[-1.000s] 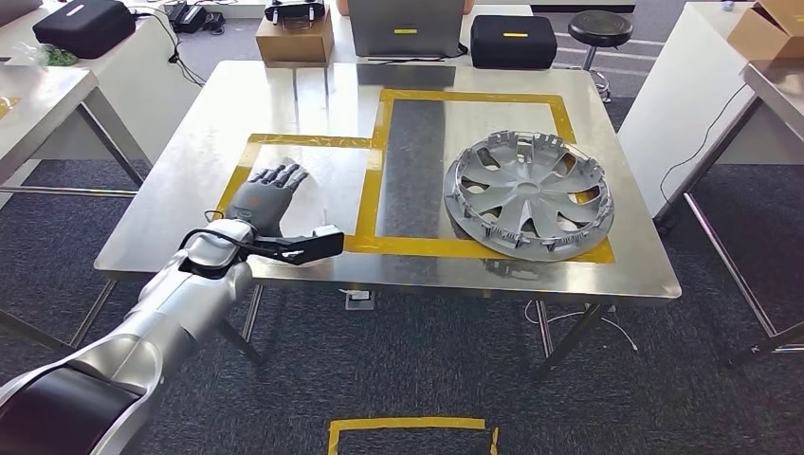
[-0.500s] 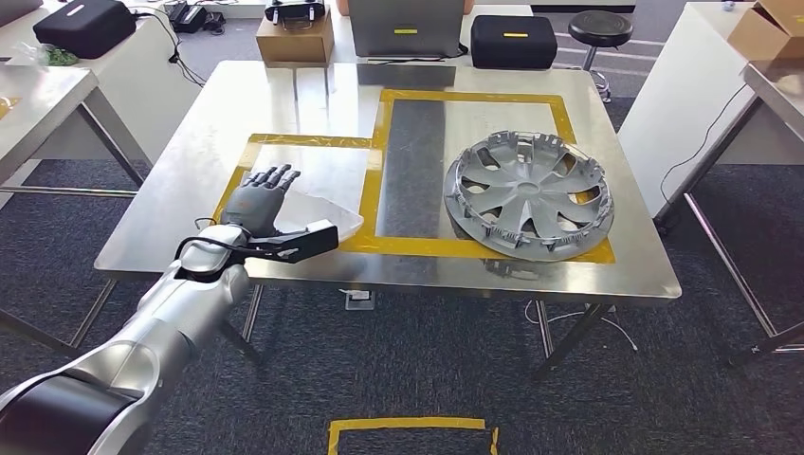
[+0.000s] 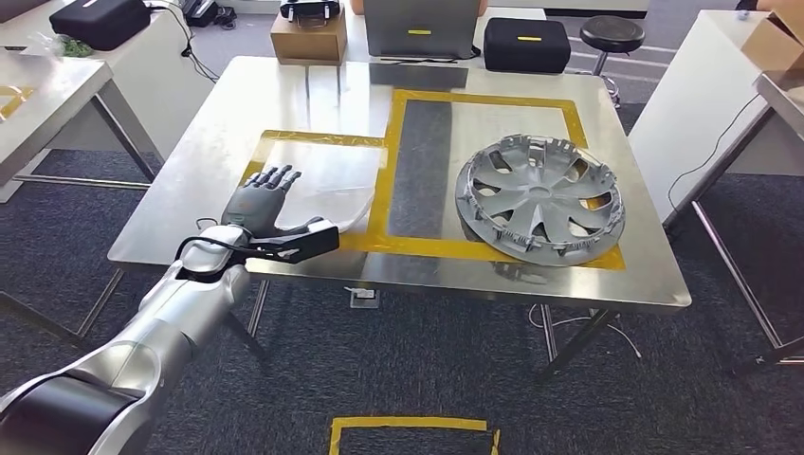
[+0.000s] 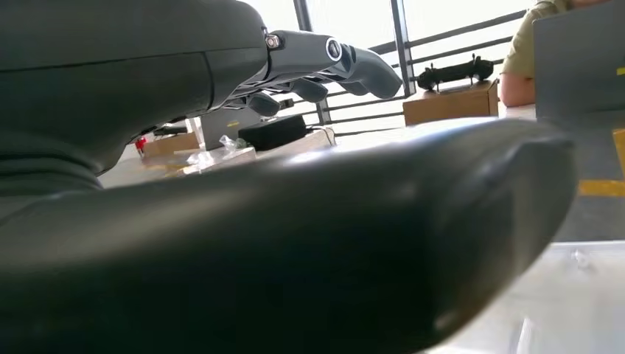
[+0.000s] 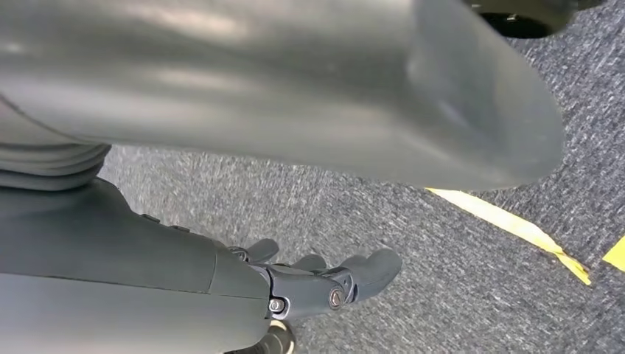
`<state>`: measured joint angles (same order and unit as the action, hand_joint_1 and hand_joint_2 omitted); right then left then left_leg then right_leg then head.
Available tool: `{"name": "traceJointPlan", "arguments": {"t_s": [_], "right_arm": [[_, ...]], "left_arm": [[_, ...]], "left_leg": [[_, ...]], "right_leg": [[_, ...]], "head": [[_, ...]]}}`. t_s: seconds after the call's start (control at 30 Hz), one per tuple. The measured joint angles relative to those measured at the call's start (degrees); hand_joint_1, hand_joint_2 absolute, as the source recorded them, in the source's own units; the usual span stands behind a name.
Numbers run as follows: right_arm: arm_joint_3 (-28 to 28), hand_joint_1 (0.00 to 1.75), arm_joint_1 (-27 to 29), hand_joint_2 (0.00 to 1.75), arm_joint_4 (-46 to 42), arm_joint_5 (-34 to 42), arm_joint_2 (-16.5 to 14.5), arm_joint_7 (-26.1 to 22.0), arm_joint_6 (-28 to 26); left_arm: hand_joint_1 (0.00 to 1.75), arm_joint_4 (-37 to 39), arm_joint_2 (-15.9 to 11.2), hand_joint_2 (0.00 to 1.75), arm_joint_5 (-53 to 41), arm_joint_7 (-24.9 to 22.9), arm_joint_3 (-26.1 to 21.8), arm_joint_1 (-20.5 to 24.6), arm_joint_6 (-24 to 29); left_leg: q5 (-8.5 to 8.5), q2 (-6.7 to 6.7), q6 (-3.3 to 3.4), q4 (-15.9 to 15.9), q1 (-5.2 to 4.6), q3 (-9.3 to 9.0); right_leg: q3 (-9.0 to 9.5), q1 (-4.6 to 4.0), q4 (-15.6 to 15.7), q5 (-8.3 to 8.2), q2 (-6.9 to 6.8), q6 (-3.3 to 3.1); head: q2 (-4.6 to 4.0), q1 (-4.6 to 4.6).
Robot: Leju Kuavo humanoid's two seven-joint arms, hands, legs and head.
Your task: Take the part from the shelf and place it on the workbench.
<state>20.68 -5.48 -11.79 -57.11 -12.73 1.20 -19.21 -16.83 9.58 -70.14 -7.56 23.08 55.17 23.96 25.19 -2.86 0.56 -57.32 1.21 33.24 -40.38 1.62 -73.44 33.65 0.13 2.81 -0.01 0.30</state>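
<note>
A silver wheel cover (image 3: 540, 197) lies flat on the steel workbench (image 3: 284, 95), inside the right yellow-taped rectangle. My left hand (image 3: 261, 202) is held low over the left taped square near the front edge, fingers spread and nothing in it. Up close in the left wrist view, the left hand (image 4: 221, 184) shows its thick thumb and its dark fingers (image 4: 324, 59) straight and apart. A translucent plastic sheet (image 3: 327, 180) lies beside the hand. My right hand (image 5: 184, 273) hangs over grey carpet, holding nothing.
A cardboard box (image 3: 306, 36), a grey case (image 3: 420, 27) and a black case (image 3: 526, 45) line the workbench's far edge. A stool (image 3: 611, 33) stands behind. Other tables flank it, at the left (image 3: 47, 104) and the right (image 3: 702, 85). A person (image 4: 531, 44) sits beyond the far edge.
The whole view has shifted a little, so the camera moved. My left hand has drawn slightly back toward the front edge, fingers still spread. The wheel cover has not moved.
</note>
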Motion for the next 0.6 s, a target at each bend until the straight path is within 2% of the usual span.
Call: {"name": "traceJointPlan", "arguments": {"t_s": [0.03, 0.07, 0.1, 0.13, 0.17, 0.2, 0.27, 0.3, 0.33, 0.4, 0.47, 0.5, 0.53, 0.57, 0.6], "right_arm": [[0.0, 0.0, 0.0, 0.0, -0.01, 0.0, 0.03, 0.0, 0.01], [0.0, 0.0, 0.0, 0.0, -0.01, 0.0, 0.05, 0.0, 0.02], [0.0, 0.0, 0.0, 0.0, 0.0, -0.01, 0.06, 0.0, 0.07], [0.0, 0.0, 0.0, 0.0, 0.01, -0.02, 0.05, -0.01, 0.12], [0.0, 0.0, 0.0, 0.0, 0.01, -0.04, 0.06, -0.01, 0.18], [0.0, 0.0, 0.0, 0.0, 0.01, -0.08, 0.08, -0.01, 0.24], [0.0, 0.0, -0.08, 0.0, 0.01, -0.13, 0.12, 0.0, 0.26], [0.0, 0.0, -0.15, 0.0, 0.01, -0.14, 0.13, -0.01, 0.26], [0.0, 0.0, -0.21, 0.0, 0.01, -0.15, 0.12, -0.01, 0.26], [0.0, 0.0, -0.22, 0.0, 0.01, -0.16, 0.11, -0.02, 0.27], [0.0, 0.0, -0.14, 0.0, 0.01, -0.15, 0.11, -0.01, 0.32], [0.0, 0.0, -0.13, 0.0, 0.01, -0.14, 0.12, -0.01, 0.34], [0.0, 0.0, -0.14, 0.0, 0.01, -0.14, 0.12, -0.01, 0.35], [0.0, 0.0, -0.16, 0.0, 0.01, -0.14, 0.12, -0.02, 0.35], [0.0, 0.0, -0.17, 0.0, 0.01, -0.15, 0.12, -0.02, 0.35]], "left_arm": [[0.0, 0.0, 0.02, 0.0, -0.03, -0.01, -0.01, -0.17, -0.03], [0.0, -0.01, 0.07, 0.0, -0.05, -0.03, -0.02, -0.24, -0.05], [0.0, -0.01, 0.16, 0.0, -0.06, -0.05, -0.02, -0.25, -0.08], [0.0, -0.03, 0.24, 0.0, -0.07, -0.09, -0.03, -0.24, -0.11], [0.0, -0.04, 0.36, 0.0, -0.07, -0.13, -0.04, -0.25, -0.15], [0.0, -0.05, 0.4, 0.0, -0.08, -0.15, -0.06, -0.28, -0.18], [0.0, -0.05, 0.3, 0.0, -0.09, -0.19, -0.1, -0.36, -0.21], [0.0, -0.04, 0.16, 0.0, -0.09, -0.21, -0.16, -0.36, -0.21], [0.0, -0.05, 0.08, 0.0, -0.09, -0.23, -0.24, -0.33, -0.22], [0.0, -0.05, 0.05, 0.0, -0.09, -0.24, -0.37, -0.31, -0.22], [0.0, -0.03, 0.1, 0.0, -0.1, -0.24, -0.39, -0.53, -0.29], [0.0, -0.01, 0.1, 0.0, -0.14, -0.24, -0.39, -0.72, -0.37], [0.0, -0.01, 0.1, 0.0, -0.21, -0.21, -0.39, -0.87, -0.45], [0.0, -0.03, 0.1, 0.0, -0.33, -0.16, -0.4, -0.95, -0.52], [0.0, -0.11, 0.12, 0.0, -0.49, -0.1, -0.4, -0.96, -0.54]], "left_leg": [[0.07, -0.52, -0.28, -0.27, 0.25, 0.15], [0.22, -1.09, -0.69, -0.66, 0.57, 0.31], [0.43, -1.65, -1.21, -1.13, 0.87, 0.56], [0.64, -2.26, -1.82, -1.66, 1.02, 0.89], [0.72, -2.82, -2.43, -1.98, 1.09, 1.24], [0.64, -3.34, -3.02, -2.01, 1.12, 1.53], [0.19, -4.05, -3.97, -1.5, 1.26, 1.83], [0.22, -3.25, -4.22, -1.64, 1.25, 2.05], [0.78, -1.88, -4.34, -2.71, 1.15, 2.64], [3.67, 1.34, -4.27, -8.6, 0.82, 5.45], [6.63, 2.24, -4.14, -16.13, 0.67, 9.03], [6.87, 2.33, -3.98, -17.89, 0.59, 9.85], [6.04, 2.49, -3.73, -17.39, 0.46, 9.53], [4.38, 2.9, -3.39, -14.72, 0.26, 8.12], [2.56, 3.98, -2.94, -10.71, -0.05, 6.03]], "right_leg": [[0.45, 0.23, 1.08, -1.25, 0.06, 0.26], [1.98, 0.53, 4.27, -3.27, 0.35, 0.58], [3.87, 0.89, 8.04, -4.77, 1.31, 0.94], [5.4, 1.07, 11.17, -5.81, 2.22, 0.97], [6.32, 1.14, 13.13, -6.22, 2.83, 0.75], [6.53, 0.99, 13.66, -6.01, 3.11, 0.27], [6.33, 0.7, 13.59, -6.22, 1.92, -1.05], [6.33, 0.66, 13.67, -6.34, 1.38, -1.64], [6.34, 0.67, 13.78, -6.44, 0.78, -2.2], [6.37, 0.43, 13.9, -6.44, -0.5, -3.03], [6.38, -0.01, 13.89, -6.34, -1.89, -3.39], [6.42, -0.21, 13.89, -6.3, -2.6, -3.49], [6.5, -0.37, 13.88, -6.24, -3.31, -3.56], [6.65, -0.51, 13.88, -6.15, -4.02, -3.59], [6.85, -0.63, 13.88, -6.04, -4.69, -3.55]], "head": [[0.0, 0.01], [0.0, 0.03], [0.01, 0.08], [0.01, 0.23], [0.01, 0.33], [0.01, 0.34], [0.01, 0.21], [0.01, 0.03], [0.01, -0.27], [0.01, -0.94], [0.01, -1.2], [0.01, -1.22], [0.01, -1.25], [0.01, -1.28], [0.01, -1.31]]}}
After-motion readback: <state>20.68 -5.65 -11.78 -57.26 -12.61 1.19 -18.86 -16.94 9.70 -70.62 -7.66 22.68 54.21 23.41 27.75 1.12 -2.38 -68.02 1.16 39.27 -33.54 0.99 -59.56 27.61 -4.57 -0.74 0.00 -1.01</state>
